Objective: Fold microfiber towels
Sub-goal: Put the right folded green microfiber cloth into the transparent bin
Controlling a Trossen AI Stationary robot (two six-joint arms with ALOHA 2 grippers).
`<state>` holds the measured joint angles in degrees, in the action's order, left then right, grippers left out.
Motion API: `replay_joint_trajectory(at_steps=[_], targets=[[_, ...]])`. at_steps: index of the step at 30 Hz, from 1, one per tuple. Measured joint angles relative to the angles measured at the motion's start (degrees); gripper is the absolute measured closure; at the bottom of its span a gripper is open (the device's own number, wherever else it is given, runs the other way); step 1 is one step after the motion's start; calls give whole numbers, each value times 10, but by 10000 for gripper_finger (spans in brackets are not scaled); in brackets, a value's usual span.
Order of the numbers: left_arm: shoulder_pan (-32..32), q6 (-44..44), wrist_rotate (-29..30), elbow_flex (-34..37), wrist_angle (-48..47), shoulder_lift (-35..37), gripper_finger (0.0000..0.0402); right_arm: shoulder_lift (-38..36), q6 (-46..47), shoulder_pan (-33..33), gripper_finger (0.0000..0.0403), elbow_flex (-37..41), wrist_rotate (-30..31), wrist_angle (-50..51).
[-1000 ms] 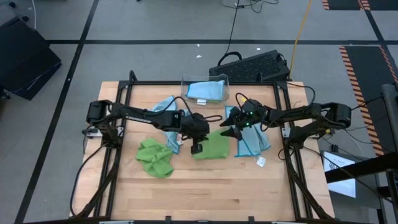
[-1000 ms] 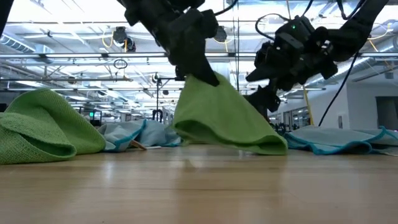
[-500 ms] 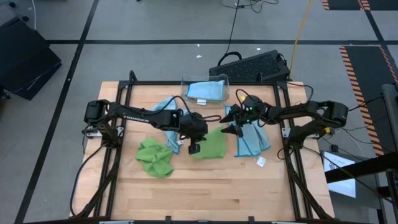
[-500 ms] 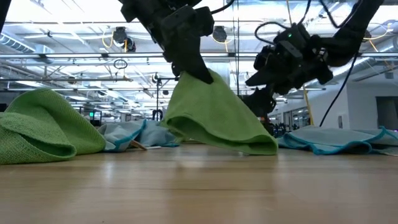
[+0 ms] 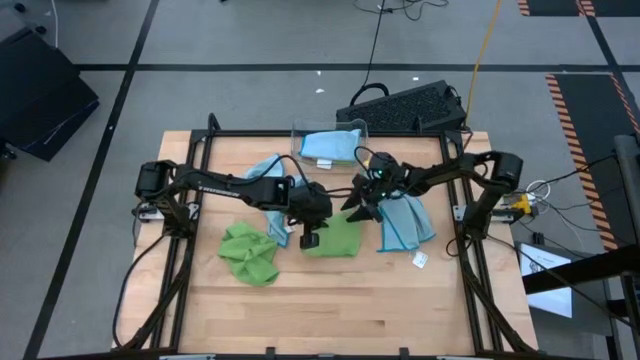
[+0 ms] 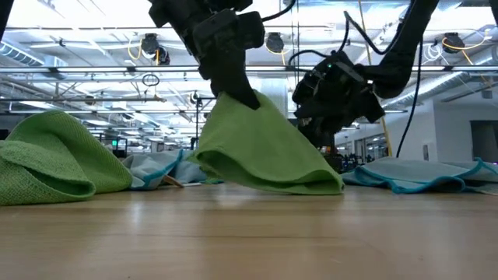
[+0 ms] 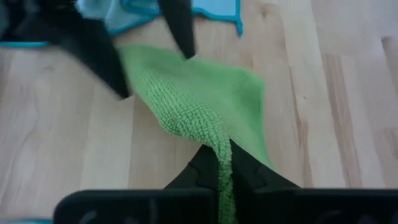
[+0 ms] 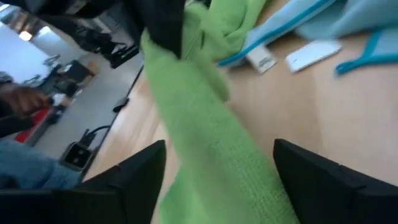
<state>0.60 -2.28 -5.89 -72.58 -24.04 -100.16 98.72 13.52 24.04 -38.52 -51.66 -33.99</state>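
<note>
While the left gripper [image 6: 233,85] kept one corner of the green towel [image 5: 335,236] pinched above mid-table, the right gripper [image 5: 357,203] moved in, fingers spread, probably to grab another corner.

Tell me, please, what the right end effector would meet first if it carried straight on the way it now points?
Most likely the green towel that the left end effector pinches and lifts: it fills the space between the right end effector's open fingers. How close it is remains unclear.
</note>
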Motion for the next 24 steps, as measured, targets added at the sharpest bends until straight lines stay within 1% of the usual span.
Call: replay_joint_trajectory(at_steps=[4, 8, 11, 16, 18, 21, 24], targets=[[0, 0, 11, 0, -10, 0, 388, 7, 5, -7, 165, 0, -26, 4], [0, 1, 13, 0, -10, 0, 395, 4, 6, -16, 197, 0, -23, 6], [0, 1, 18, 0, -8, 0, 390, 4, 17, -29, 198, 0, 2, 7], [1, 1, 20, 0, 1, 0, 396, 4, 23, -57, 165, 0, 20, 9], [1, 1, 20, 0, 1, 0, 393, 4, 23, -66, 159, 0, 24, 10], [1, 1, 26, 0, 2, 0, 390, 4, 26, -74, 169, -5, 44, 25], [4, 1, 30, 0, 2, 0, 396, 4, 30, -77, 201, -5, 52, 33]])
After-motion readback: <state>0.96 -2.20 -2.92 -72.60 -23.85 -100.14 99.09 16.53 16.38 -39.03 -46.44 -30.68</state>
